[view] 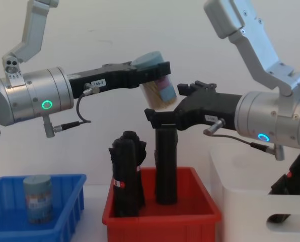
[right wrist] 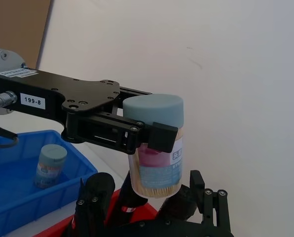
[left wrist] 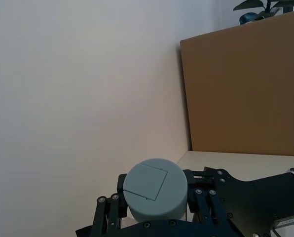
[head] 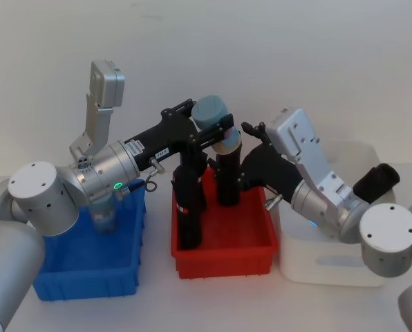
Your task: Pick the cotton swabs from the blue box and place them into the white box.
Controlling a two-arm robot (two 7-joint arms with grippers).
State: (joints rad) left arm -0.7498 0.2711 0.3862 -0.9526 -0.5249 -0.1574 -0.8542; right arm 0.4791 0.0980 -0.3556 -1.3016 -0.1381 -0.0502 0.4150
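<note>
Left gripper [view: 157, 75]: raised high above the red bin [view: 162, 219], arm stretched level across from the robot's left; jaws closed on a cotton swab jar [view: 157, 91] just under its grey-blue lid, so the jar hangs clear of everything below

Held jar: long axis tilted a little off upright, lid uppermost, pale sticks showing in the clear lower half; in the right wrist view the jar [right wrist: 157, 148] sits clamped near its top with the body free beneath

Right gripper [view: 162, 118]: just beside and slightly below the held jar, on its white-box side, arm reaching in level from the robot's right; its jaws are fully open

Key relation: the jar's free lower body points down toward the right gripper, which is the nearer arm to the white box [view: 263, 201]; judged a hand-over mid-air, calling for a grasp on the body below the left jaws

Blue box [view: 36, 222]: on the robot's left, one more swab jar [view: 38, 198] standing upright inside

Red bin: between the two boxes, holding tall black cylinders [view: 166, 161]
</note>
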